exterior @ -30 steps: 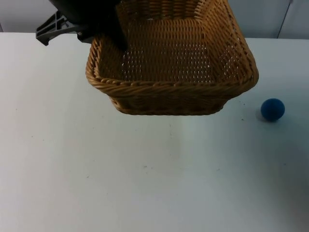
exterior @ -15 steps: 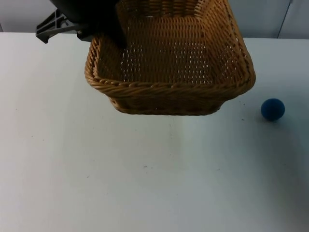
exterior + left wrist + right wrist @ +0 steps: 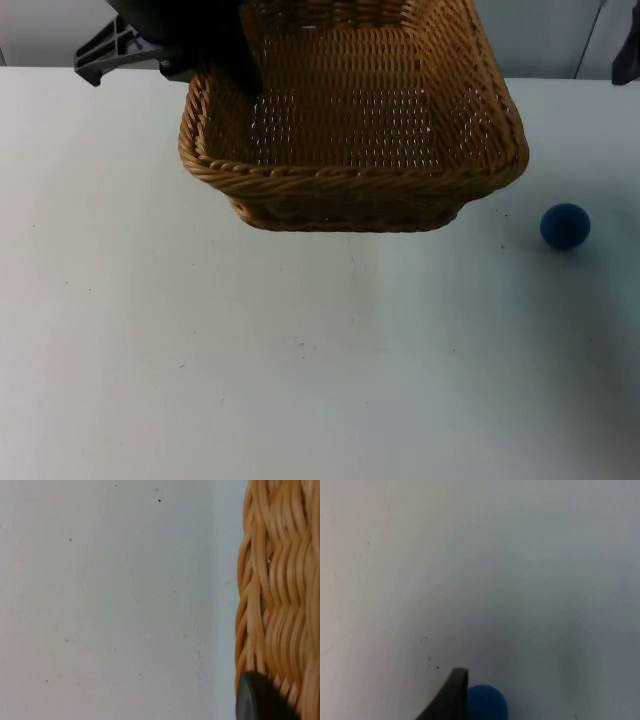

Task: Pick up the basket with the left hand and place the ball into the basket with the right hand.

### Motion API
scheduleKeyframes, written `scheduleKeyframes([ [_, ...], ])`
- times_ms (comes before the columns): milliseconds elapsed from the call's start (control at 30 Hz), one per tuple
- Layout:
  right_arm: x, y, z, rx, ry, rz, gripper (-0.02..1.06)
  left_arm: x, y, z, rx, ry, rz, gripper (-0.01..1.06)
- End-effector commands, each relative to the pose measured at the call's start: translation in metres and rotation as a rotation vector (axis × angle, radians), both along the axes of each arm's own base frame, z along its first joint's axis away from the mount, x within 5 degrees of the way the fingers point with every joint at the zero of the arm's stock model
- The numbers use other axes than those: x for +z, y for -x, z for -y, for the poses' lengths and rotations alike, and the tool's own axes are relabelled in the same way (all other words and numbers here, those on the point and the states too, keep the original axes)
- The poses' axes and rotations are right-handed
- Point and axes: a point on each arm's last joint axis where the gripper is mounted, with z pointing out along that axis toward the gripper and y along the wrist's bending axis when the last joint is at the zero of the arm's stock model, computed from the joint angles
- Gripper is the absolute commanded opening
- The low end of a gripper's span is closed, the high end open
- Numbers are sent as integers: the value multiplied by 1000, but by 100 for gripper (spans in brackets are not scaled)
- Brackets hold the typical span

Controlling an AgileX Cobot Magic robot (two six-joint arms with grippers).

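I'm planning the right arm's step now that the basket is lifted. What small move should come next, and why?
Probably bring the right gripper down over the blue ball to grasp it. The ball lies on the white table, apart from the wicker basket, which the left gripper holds at its rim, with nothing inside.

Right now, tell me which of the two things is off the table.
The basket: the left gripper holds it by its rim, lifted above its shadow. The blue ball lies on the table, the right gripper beside it.

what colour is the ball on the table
Blue; the ball shows best in the top view.
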Motion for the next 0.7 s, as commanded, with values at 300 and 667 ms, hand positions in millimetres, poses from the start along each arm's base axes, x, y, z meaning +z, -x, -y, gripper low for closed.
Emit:
scheduleKeyframes([
  [300, -59, -14, -22, 29, -41, -154, 100, 9, -1, 0, 26, 18, 22, 0],
  [667, -65, -41, -34, 68, -28, -221, 100, 9, -1, -1, 23, 11, 25, 0],
])
